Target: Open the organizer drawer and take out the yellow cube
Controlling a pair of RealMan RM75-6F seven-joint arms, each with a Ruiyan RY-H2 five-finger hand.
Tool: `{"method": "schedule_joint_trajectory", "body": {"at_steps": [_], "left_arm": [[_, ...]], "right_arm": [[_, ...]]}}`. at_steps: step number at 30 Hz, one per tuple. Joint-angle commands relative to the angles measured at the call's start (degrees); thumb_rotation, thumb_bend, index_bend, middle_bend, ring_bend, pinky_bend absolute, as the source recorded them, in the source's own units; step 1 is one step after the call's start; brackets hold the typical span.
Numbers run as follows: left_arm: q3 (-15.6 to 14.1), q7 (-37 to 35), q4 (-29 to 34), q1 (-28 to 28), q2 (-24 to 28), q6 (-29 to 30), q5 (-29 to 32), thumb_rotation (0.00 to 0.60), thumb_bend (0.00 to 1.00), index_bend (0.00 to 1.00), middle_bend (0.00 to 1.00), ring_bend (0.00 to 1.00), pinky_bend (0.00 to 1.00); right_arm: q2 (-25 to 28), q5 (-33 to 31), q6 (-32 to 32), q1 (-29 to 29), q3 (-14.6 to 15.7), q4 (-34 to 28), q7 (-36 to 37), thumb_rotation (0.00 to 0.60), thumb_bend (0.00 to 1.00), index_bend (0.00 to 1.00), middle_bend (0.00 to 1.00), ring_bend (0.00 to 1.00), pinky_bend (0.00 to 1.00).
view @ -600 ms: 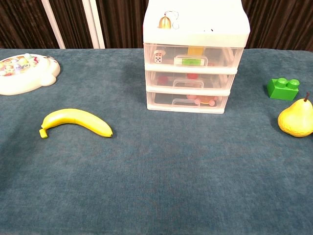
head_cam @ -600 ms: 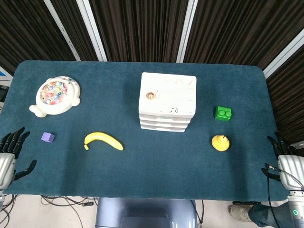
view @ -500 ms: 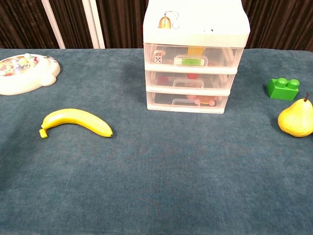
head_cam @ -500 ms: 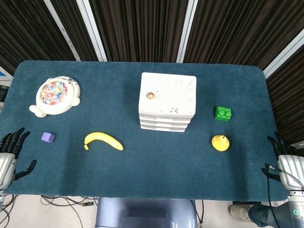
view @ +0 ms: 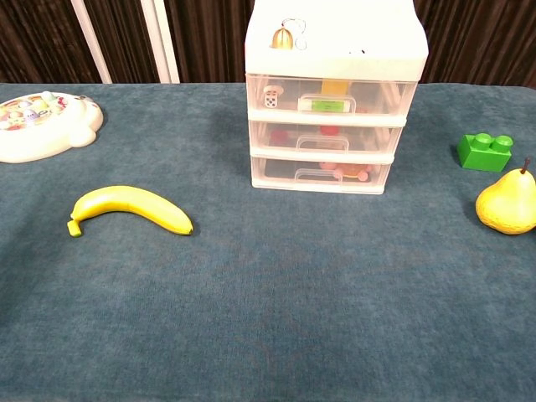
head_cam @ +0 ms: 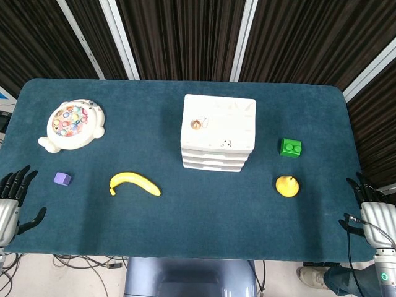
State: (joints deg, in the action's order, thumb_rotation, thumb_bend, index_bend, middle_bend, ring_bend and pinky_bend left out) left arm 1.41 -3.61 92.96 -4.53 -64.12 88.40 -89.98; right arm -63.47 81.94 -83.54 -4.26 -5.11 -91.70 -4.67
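Left hand (head_cam: 11, 204) and right hand (head_cam: 374, 213) spread, empty, organizer (head_cam: 218, 133) drawers closed, fronts facing robot

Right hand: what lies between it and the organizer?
In the head view, only the pear and the green brick lie between the right hand and the organizer; the rest is bare cloth.

A table covered in dark teal cloth (head_cam: 185, 210) carries a white plastic three-drawer organizer (head_cam: 218, 132) near its middle. To the left lie a curved yellow banana (head_cam: 134, 183), a small purple cube (head_cam: 62, 179) and a round white toy board with coloured dots (head_cam: 72, 125) (it sits nearest the far left corner). To the right sit a green plastic building brick (head_cam: 290, 147) and a yellow pear (head_cam: 287, 185).
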Motion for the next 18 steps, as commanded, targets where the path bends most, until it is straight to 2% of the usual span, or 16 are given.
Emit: {"method": "schedule_joint_trajectory", "body": {"at_steps": [1,12,18], "left_arm": [[-0.02,-0.04,0.05,0.03,-0.01,0.12,-0.12,0.6,0.31,0.05,0.0,0.0,0.0],[0.0,-0.11,0.11,0.1,0.07,0.04,0.05,0.6,0.31,0.05,0.0,0.0,0.0],[0.07,-0.11,0.11,0.11,0.03,0.11,0.08,0.6,0.31,0.05,0.0,0.0,0.0]], "right_arm": [[0.04,0.06,-0.14,0.02,-0.03,0.01,-0.02,0.6,0.13,0.12,0.05,0.24,0.26],[-0.08,0.11,-0.64,0.2,-0.16,-0.21,0.52,0.6,0.13,0.12,0.05,0.24,0.26],[0.94,1.16,1.09,-0.09,0.61,-2.46,6.39,0.6,0.13,0.12,0.07,0.26,0.26]]}}
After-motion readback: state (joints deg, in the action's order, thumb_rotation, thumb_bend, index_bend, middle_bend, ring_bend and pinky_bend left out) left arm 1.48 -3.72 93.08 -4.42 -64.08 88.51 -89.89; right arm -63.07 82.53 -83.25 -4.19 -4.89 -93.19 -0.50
